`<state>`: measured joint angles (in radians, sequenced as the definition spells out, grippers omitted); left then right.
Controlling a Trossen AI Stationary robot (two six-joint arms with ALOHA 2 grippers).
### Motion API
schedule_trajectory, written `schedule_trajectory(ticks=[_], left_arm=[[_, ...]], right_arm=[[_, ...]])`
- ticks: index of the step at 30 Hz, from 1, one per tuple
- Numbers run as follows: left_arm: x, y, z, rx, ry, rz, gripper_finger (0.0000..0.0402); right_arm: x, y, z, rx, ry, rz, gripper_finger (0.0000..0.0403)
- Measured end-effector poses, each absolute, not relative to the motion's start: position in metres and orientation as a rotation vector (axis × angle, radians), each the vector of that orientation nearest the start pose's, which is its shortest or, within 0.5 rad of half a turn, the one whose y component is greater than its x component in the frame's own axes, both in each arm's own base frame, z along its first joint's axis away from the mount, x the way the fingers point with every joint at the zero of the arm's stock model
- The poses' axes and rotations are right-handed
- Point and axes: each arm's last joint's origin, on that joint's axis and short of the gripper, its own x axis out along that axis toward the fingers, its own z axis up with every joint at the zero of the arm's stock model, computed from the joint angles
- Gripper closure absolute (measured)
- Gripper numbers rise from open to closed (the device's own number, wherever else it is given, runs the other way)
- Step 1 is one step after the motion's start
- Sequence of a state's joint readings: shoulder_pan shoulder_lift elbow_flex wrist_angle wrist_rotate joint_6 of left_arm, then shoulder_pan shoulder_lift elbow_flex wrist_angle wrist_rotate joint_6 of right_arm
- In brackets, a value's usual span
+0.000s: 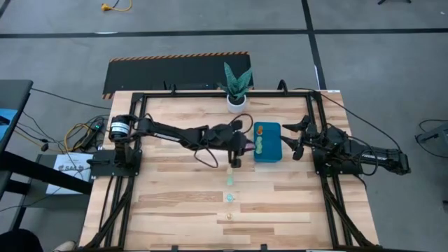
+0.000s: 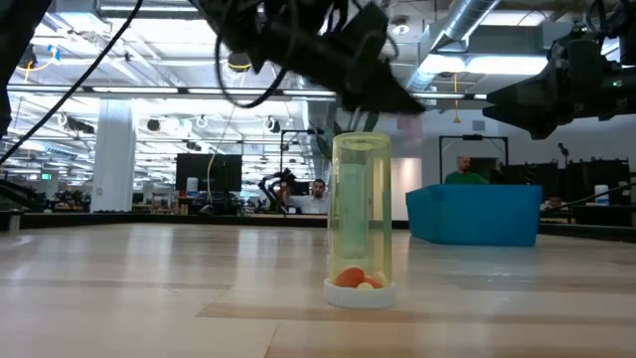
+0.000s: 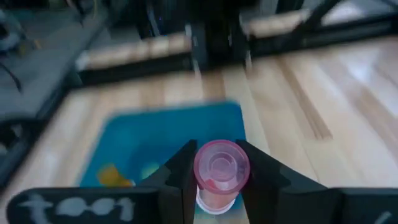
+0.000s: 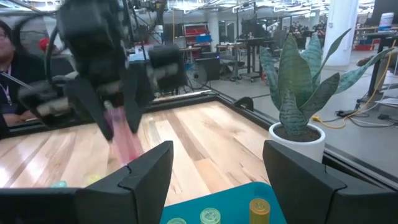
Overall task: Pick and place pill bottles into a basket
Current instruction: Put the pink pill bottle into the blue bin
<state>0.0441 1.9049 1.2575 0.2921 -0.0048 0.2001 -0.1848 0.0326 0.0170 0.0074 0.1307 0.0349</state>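
My left gripper (image 1: 245,145) is shut on a pink pill bottle (image 3: 221,171), held in the air at the left edge of the teal-blue basket (image 1: 267,142). The basket stands on the table and holds an orange bottle (image 1: 257,129) and green ones (image 1: 257,143). My right gripper (image 4: 217,180) is open and empty just right of the basket. Several bottles (image 1: 229,183) stand in a row on the table toward the near edge. The nearest one, yellowish and clear (image 2: 360,219), stands upright on its white cap. My left gripper pinches the pink bottle's sides (image 3: 200,180) between its two fingers, just under its round end. The fingers (image 4: 99,106) come from above, slanting down. The bottle (image 4: 124,140) hangs below them, a little tilted, clear of the table and basket.
A white pot with a green plant (image 1: 236,89) stands at the far edge behind the basket. A black frame (image 1: 210,94) runs around the table. People (image 2: 462,171) show in the room beyond. Bare wood (image 1: 168,203) lies at the near left.
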Motion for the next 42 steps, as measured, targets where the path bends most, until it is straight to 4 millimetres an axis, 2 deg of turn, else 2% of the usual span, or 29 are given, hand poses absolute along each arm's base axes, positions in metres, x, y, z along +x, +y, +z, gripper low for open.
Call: schedule_trajectory(ticks=[3,10,14,30,34,42], left_arm=[[0.439,0.023,0.225,0.189,0.322,-0.023,0.0321],[0.478,0.025,0.200,0.164,0.365,-0.092,0.0310],[0.490,0.024,0.192,0.152,0.413,-0.125,0.0313],[0.493,0.026,0.166,0.120,0.516,-0.127,0.0314],[0.493,0.026,0.166,0.127,0.522,-0.114,0.0313],[0.491,0.031,0.163,0.097,0.558,-0.098,0.0268]], right_arm=[[0.096,-0.022,0.167,0.035,0.003,-0.315,0.0159],[0.096,-0.022,0.167,0.035,0.003,-0.316,0.0159],[0.096,-0.022,0.167,0.035,0.003,-0.315,0.0159],[0.096,-0.022,0.167,0.035,0.003,-0.316,0.0159],[0.096,-0.022,0.167,0.035,0.003,-0.316,0.0159],[0.096,-0.022,0.167,0.035,0.003,-0.315,0.0159]])
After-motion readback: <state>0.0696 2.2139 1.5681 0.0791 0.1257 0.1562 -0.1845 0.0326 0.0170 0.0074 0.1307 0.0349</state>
